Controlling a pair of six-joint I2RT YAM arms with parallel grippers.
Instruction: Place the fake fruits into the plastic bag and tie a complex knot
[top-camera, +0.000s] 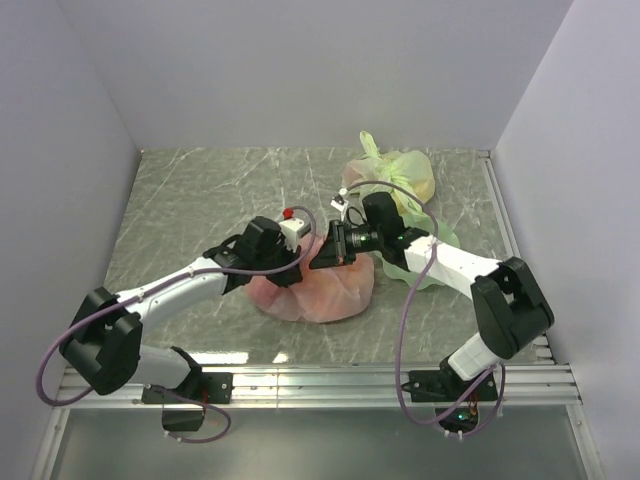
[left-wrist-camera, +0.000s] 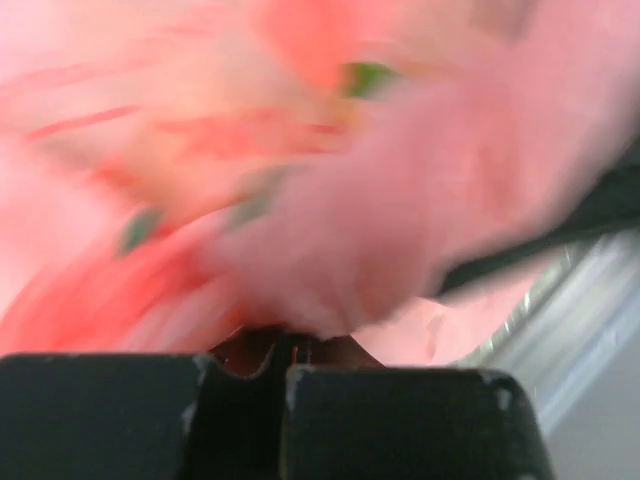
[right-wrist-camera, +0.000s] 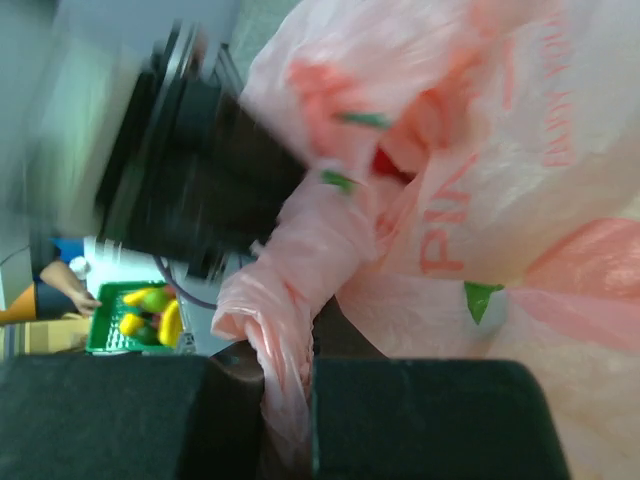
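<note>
Both grippers were closed on the pink film. The left gripper (left-wrist-camera: 286, 362) had its dark fingers pressed together with almost no gap, and a fold of the plastic bag (top-camera: 322, 290) was pinched between them. Most of the rest of the left wrist view was blurred pink. The right gripper (right-wrist-camera: 288, 380) was clamped just as tightly on a twisted rope of the same plastic, which rose from its jaws towards the bulk of the bag.

From above, the grey marbled table (top-camera: 190, 190) carried everything. Both arms reached inward over it, and their grippers met tip to tip above the bag's upper edge. The bag lay slumped and rounded near the middle of the table, under and just in front of the two grippers, with red lettering and small green marks on its film. The fake fruits could not be made out one by one. A red patch showed through the plastic in the right wrist view, though whether it was fruit or print I could not tell.

Behind the right arm, apart from the pink bag, sat a knotted green-yellow bag (top-camera: 395, 178). A small green crate (right-wrist-camera: 142, 318) holding yellow and green pieces appeared far off in the right wrist view.
</note>
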